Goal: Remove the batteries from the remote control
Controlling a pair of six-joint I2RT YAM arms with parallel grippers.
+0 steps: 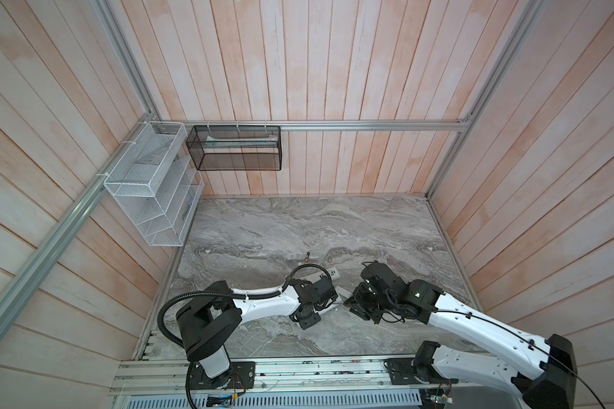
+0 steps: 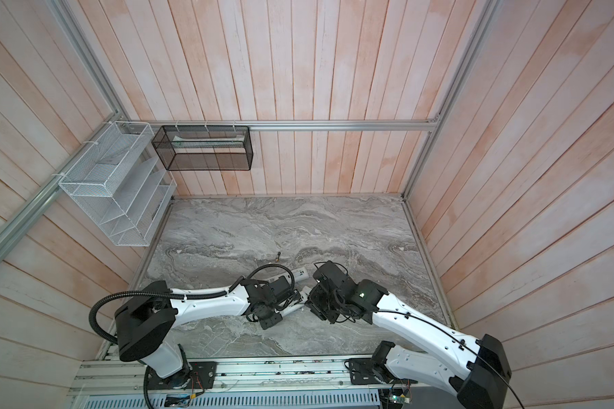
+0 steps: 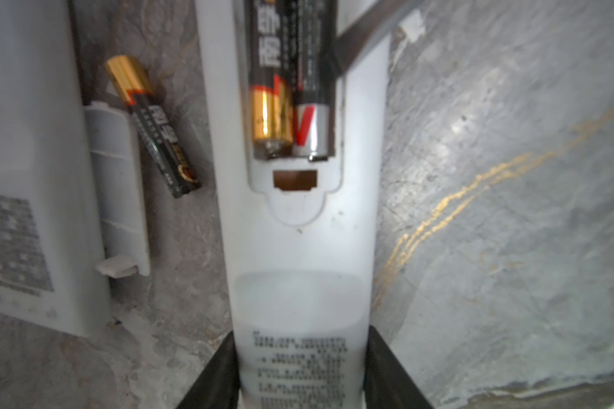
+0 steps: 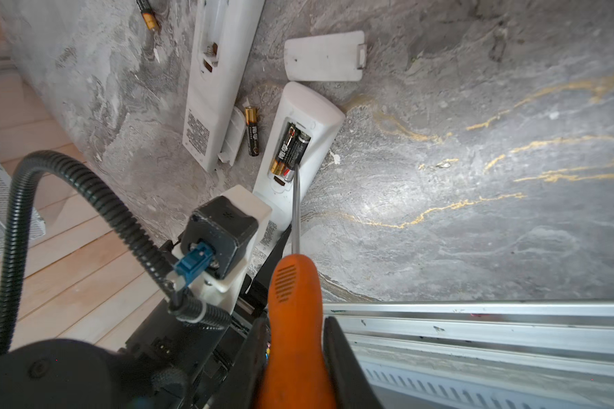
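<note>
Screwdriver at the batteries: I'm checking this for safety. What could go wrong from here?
The screwdriver tip sits beside the two batteries in the remote; it might slip and gouge the casing. A pried battery could pop out and roll away. The left gripper holds only the remote's end, so it may twist.

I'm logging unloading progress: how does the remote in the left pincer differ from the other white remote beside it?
The remote in the left pincer has two batteries in its bay; the bay of the other remote shows a spring and no battery. The first is clamped at its printed end; the other lies free on the table. The screwdriver reaches into the clamped remote's bay only. Both are white, backs up, covers off.
</note>
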